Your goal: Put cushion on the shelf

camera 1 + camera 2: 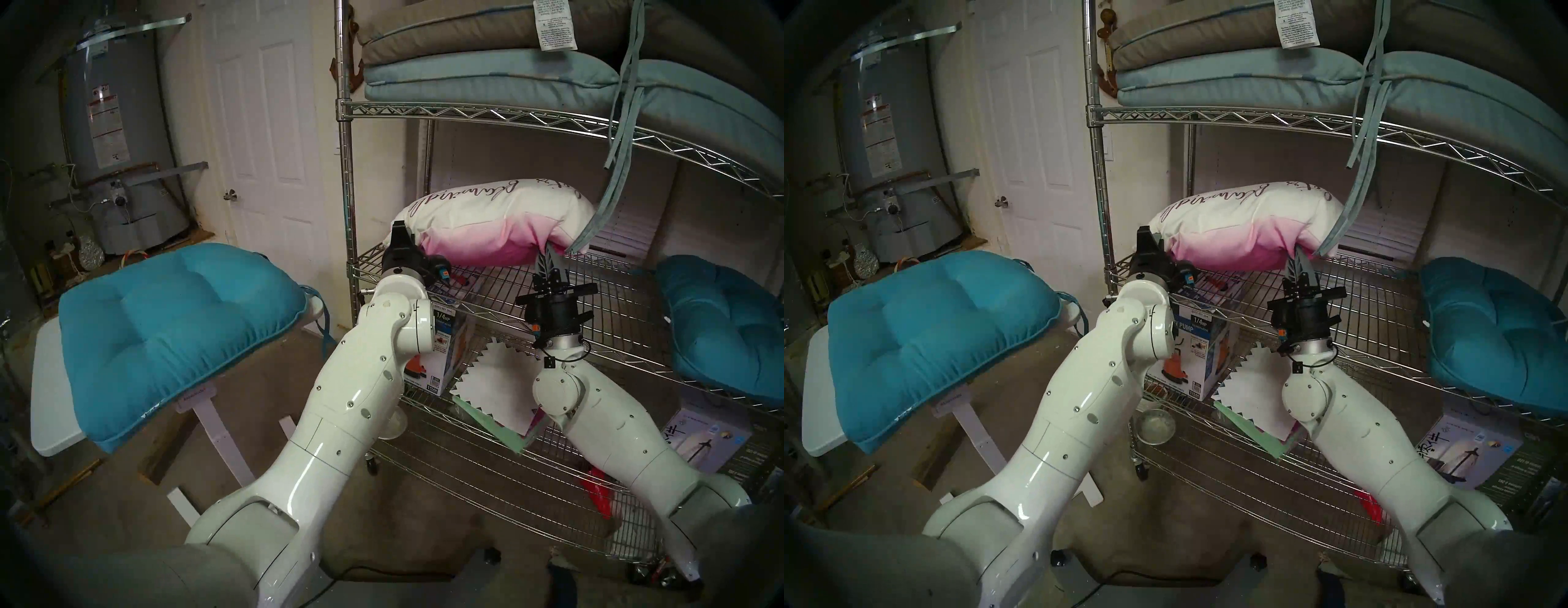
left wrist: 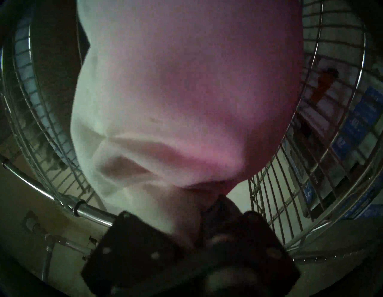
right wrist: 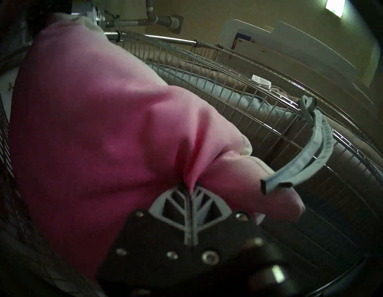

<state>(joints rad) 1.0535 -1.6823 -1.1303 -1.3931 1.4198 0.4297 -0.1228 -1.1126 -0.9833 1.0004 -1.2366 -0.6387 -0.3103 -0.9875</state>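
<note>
Cushion (image 1: pixel 488 225): I'm holding it up between my two arms, hanging just above the middle wire tier of the shelf (image 1: pixel 551 297), lettering side up, pink ombre side facing down and toward me. Can't tell if its far edge is touching the wire.
Left gripper (image 1: pixel 396 244): I'm pinching the cushion's left corner, jaws clamped down tight on the fabric; the wrist view is basically all white-to-pink cloth bunching into my fingers.
Right gripper (image 1: pixel 547 259): pointing up and squeezing a fold of pink fabric on the right underside, fingers closed hard on it.
Strap (image 1: pixel 606 204): a pale-blue tie is dangling from the pads (image 1: pixel 488 72) on the upper tier and draping right against the cushion's right end.
Teal cushion (image 1: pixel 178 335): one is sitting on the white table (image 1: pixel 51 403) off to my left, another (image 1: pixel 725 327) is on the right end of the same middle tier.
Pump box (image 1: pixel 445 344): sitting on the tier below.
</note>
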